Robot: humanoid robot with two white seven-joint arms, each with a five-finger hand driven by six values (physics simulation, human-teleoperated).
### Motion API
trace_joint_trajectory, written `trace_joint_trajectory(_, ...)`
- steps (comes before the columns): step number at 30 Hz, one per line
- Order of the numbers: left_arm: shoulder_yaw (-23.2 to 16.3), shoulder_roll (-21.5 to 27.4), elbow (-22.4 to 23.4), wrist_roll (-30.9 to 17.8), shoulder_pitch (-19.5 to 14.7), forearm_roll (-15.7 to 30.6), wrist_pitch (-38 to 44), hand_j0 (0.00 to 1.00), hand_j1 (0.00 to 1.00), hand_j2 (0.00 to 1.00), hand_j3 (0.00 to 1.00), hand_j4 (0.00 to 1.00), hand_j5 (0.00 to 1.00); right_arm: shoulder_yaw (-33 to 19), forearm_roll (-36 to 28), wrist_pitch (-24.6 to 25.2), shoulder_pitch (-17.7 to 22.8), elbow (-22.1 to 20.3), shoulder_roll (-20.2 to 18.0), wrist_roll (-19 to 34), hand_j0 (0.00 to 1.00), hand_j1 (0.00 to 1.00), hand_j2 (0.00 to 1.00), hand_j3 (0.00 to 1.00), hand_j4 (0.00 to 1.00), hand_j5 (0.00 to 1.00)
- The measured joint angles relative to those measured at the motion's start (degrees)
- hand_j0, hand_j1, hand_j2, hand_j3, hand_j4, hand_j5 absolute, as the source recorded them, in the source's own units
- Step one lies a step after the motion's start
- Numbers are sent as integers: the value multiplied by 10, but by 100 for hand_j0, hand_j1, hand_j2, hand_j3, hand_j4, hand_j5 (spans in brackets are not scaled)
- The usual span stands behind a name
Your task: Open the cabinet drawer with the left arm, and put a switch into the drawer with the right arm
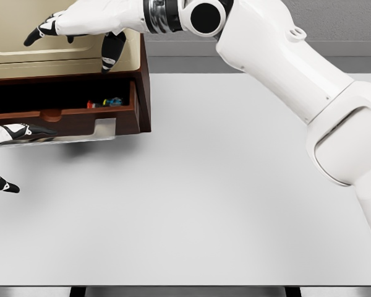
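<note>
The switch [107,103] is seen as a small object with red and blue parts lying inside the drawer [62,114], near its right end and behind the front panel. The drawer is pulled out of the cabinet [80,62], a brown wooden box with a cream top, set at the upper left of the white table [222,198]. A rounded knob [50,114] is fixed at the middle of the drawer front. A pale grey strip is seen just under the drawer's lower edge, with a shadow cast on the table below it.

The right hand [74,31] is held above the cabinet top, reached there by the white right arm [284,68], which crosses from the right edge over the table's far side. Its fingers are spread and relaxed and nothing is gripped; one dark-tipped finger points left, another hangs down toward the open drawer.

The left hand [9,154] is shown only in part at the left edge, just below and left of the drawer front. Two dark-tipped fingers are extended to the right, apart from each other, and nothing is held by them. The knob is not touched by them.
</note>
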Motion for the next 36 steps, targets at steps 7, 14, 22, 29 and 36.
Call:
trace_joint_trajectory(7, 8, 1, -9, -1, -1, -1, 0, 100, 100, 100, 100, 100, 100, 1, 15, 4, 3, -24, -6, -1, 100, 100, 100, 100, 100, 100)
trace_joint_trajectory(14, 20, 1, -27, -4, -2, -5, 0, 100, 100, 100, 100, 100, 100, 0, 11, 5, 11, -156, -118, -6, 100, 100, 100, 100, 100, 100)
trace_joint_trajectory(22, 58, -16, -36, -24, -12, -8, 0, 100, 100, 100, 100, 100, 100, 8, -5, 5, 75, -326, -327, -8, 100, 100, 100, 100, 100, 100)
trace_joint_trajectory(29, 75, -47, -37, -59, -47, -11, 0, 100, 100, 100, 100, 100, 100, 22, -3, 5, 105, -373, -435, -9, 100, 100, 100, 100, 100, 100)
trace_joint_trajectory(36, 75, -94, -37, -66, -60, -31, -1, 100, 100, 100, 100, 100, 100, 34, -4, 5, 116, -395, -490, -16, 100, 100, 100, 100, 100, 100)
